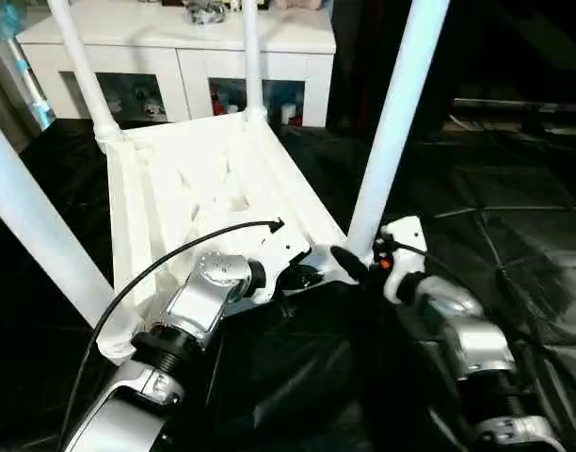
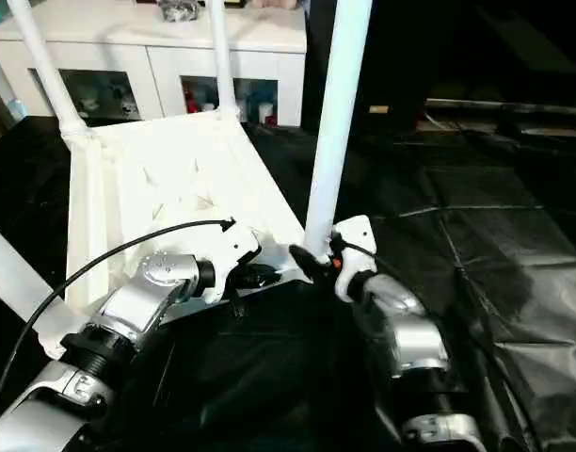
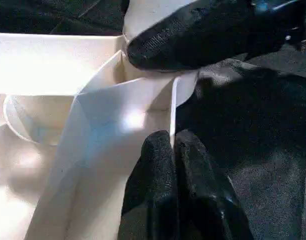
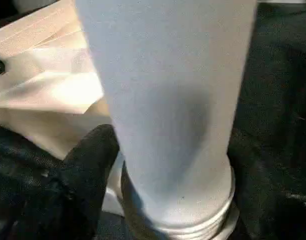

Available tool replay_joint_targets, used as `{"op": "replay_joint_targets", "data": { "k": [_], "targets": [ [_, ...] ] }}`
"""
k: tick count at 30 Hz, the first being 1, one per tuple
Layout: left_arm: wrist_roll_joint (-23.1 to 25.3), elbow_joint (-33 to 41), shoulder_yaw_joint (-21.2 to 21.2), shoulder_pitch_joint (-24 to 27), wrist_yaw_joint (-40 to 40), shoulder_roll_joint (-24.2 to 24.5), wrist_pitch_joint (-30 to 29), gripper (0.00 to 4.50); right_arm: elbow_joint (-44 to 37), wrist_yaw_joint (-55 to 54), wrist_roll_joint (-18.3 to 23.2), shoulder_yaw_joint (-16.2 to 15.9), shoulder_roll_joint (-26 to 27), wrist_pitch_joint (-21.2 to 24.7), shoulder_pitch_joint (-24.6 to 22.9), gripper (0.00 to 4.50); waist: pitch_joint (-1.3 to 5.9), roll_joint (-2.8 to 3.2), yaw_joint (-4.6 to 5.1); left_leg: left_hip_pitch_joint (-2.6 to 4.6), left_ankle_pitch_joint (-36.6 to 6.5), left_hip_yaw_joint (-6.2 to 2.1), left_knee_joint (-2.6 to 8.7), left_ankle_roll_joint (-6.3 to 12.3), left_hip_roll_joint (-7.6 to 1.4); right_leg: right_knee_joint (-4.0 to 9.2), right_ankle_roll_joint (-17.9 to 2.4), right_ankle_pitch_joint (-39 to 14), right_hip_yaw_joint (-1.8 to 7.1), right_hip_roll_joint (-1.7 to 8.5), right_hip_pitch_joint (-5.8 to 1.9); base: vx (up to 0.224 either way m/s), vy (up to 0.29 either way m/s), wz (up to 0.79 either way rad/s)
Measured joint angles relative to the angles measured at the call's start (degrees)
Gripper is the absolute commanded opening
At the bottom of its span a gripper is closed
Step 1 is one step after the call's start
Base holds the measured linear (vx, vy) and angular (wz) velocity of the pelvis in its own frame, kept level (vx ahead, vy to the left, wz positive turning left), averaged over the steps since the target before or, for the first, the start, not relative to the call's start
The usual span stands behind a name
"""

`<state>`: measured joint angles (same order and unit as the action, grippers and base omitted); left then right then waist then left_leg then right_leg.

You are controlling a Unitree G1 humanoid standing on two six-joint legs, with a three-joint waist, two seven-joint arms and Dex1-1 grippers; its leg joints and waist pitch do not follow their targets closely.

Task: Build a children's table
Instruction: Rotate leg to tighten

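We have the children's table lying upside down on the black sheet, legs rising. Our left gripper is pinched tight on the thin near rim of the top. Just right of it stands the near-right leg, long axis upright in its corner socket; our right gripper stands wide around its base, nearest for any seating.

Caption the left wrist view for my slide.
Left gripper fingers pinch the upturned children's table rim.
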<state>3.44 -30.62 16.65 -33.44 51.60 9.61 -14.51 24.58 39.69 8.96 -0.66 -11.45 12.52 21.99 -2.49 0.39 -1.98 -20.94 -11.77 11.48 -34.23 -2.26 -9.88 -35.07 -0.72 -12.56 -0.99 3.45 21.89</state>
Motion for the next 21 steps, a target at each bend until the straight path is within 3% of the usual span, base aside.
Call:
{"op": "replay_joint_targets", "data": {
  "k": [6, 12, 13, 21],
  "targets": [
    [-2.80, 3.85, 0.13, 2.70, 10.46, 6.59, 2.10, 0.00, -1.98, 16.72, 1.12, -5.26, -7.75, -0.13, -0.03, 3.68, -0.01, 0.02, -0.01, -0.10, 0.18, -0.04, 0.16, 0.31, -0.11, 0.00, 0.16, -0.09, -0.17, -0.06, 0.14, 0.000, 0.000, 0.00],
    [-4.05, 6.42, 1.34, 4.16, 17.46, 9.58, 3.24, 0.00, -2.90, 26.14, 2.29, -7.80, -10.68, 0.49, -0.02, 3.68, -0.05, 0.02, -0.70, -0.20, 0.17, -0.01, 0.11, 0.34, -0.11, 0.07, 0.15, -0.10, -0.19, -0.03, 0.16, 0.000, 0.000, 0.00],
    [-4.31, 6.93, 1.56, 4.46, 18.28, 9.96, 3.24, 0.00, -3.17, 27.23, 2.48, -8.24, -11.05, 0.48, -0.02, 3.43, -0.06, 0.00, -0.77, -0.19, 0.17, -0.01, 0.11, 0.33, -0.11, 0.06, 0.15, -0.10, -0.19, -0.03, 0.16, 0.000, 0.000, 0.00],
    [-4.80, 7.71, 2.01, 4.96, 20.12, 10.60, 3.41, 0.00, -3.23, 29.78, 2.56, -9.36, -11.84, -0.10, -0.02, 2.92, -0.08, 0.00, -1.31, -0.18, 0.17, -0.01, 0.11, 0.32, -0.11, 0.04, 0.15, -0.10, -0.19, -0.03, 0.15, 0.000, 0.000, 0.00]
  ]
}}
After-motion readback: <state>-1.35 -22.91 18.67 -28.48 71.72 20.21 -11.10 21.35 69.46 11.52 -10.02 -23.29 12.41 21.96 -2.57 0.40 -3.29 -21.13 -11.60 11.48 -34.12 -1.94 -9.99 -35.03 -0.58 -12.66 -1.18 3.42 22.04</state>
